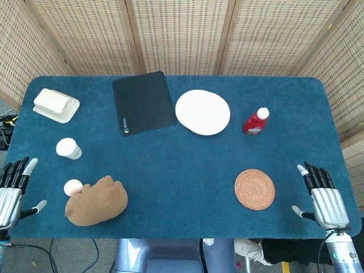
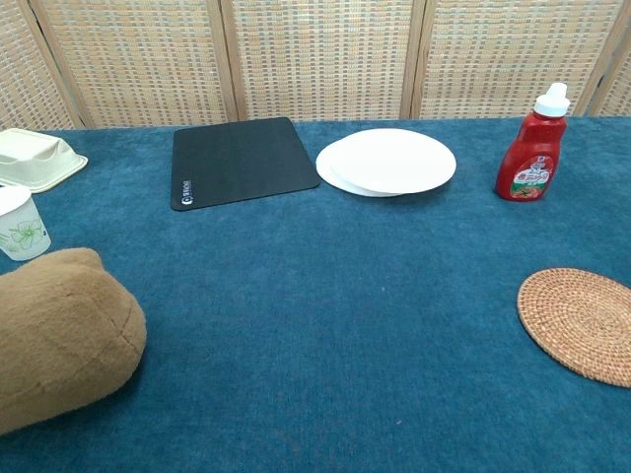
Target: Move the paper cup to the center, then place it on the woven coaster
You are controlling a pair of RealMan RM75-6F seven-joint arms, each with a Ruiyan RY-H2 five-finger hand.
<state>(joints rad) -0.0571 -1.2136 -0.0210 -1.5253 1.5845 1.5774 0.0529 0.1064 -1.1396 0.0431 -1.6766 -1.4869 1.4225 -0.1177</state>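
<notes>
A white paper cup (image 1: 68, 148) with a green print (image 2: 20, 223) stands on the left side of the blue table. The round woven coaster (image 1: 255, 189) (image 2: 580, 323) lies flat at the front right. My left hand (image 1: 13, 189) hovers above the table's front left corner, fingers spread and holding nothing, well short of the cup. At the front right corner my right hand (image 1: 323, 196) also hovers with fingers apart, a little to the right of the coaster. The chest view shows neither hand.
A brown plush toy (image 1: 98, 200) with a pale pink ball (image 1: 73, 187) lies in front of the cup. A cream food box (image 1: 56, 105), black mouse pad (image 1: 143, 102), white plates (image 1: 202, 112) and red ketchup bottle (image 1: 255, 121) line the back. Woven screens stand behind.
</notes>
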